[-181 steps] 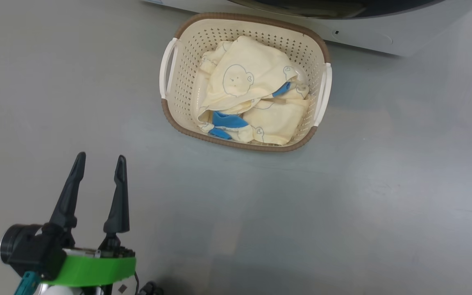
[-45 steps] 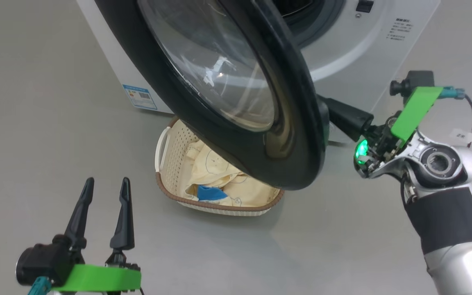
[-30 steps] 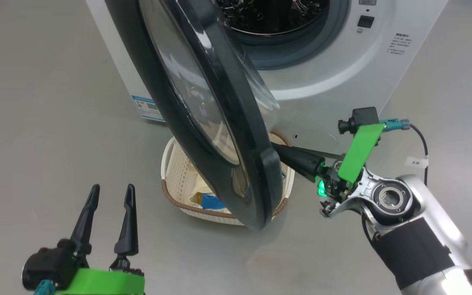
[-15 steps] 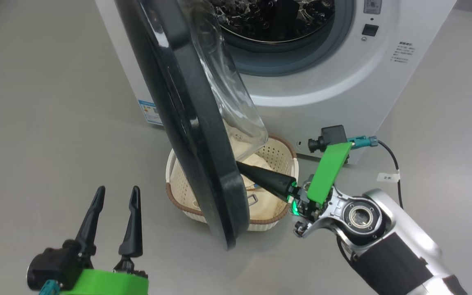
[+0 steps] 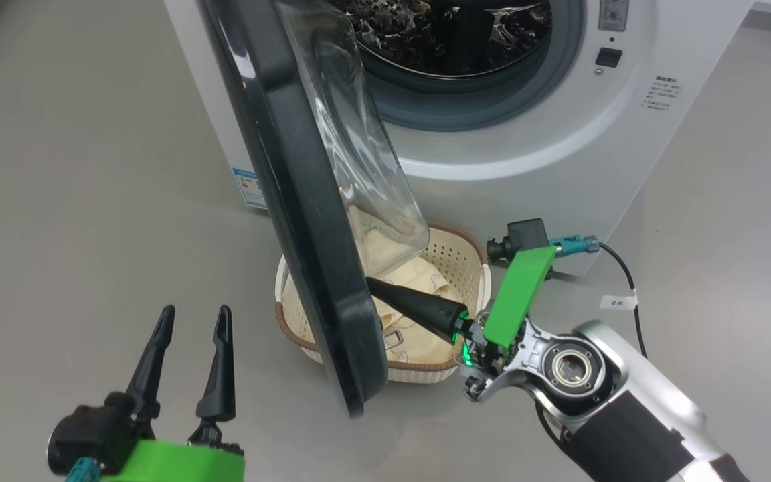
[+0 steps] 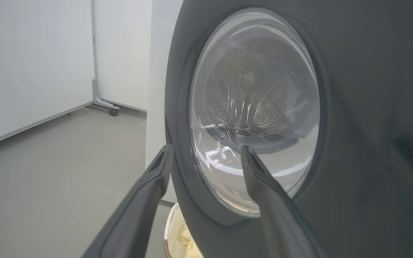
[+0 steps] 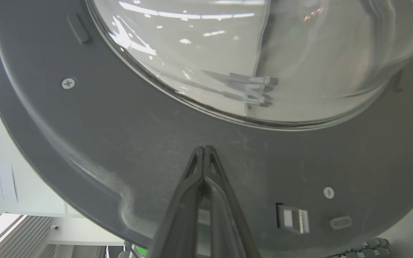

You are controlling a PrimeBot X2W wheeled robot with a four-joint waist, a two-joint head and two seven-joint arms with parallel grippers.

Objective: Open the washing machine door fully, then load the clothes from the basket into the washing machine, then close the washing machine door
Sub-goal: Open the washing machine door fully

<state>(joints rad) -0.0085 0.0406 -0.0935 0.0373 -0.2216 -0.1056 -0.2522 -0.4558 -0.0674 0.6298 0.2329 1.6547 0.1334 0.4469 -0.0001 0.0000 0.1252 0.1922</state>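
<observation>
Washing machine door (image 5: 305,221) stands half open, edge toward head camera, over basket (image 5: 469,264) of clothes (image 5: 419,278) before washing machine (image 5: 492,154). Right gripper (image 5: 371,284): jaws closed, empty, tips against door's inner face below glass bowl. Left gripper (image 5: 196,311): jaws open, empty, well apart.

left pincer (image 5: 196,313) at lower left, jaws wide apart, pointing up. right pincer (image 5: 375,286) pressed shut, reaching up-left from lower right.
</observation>
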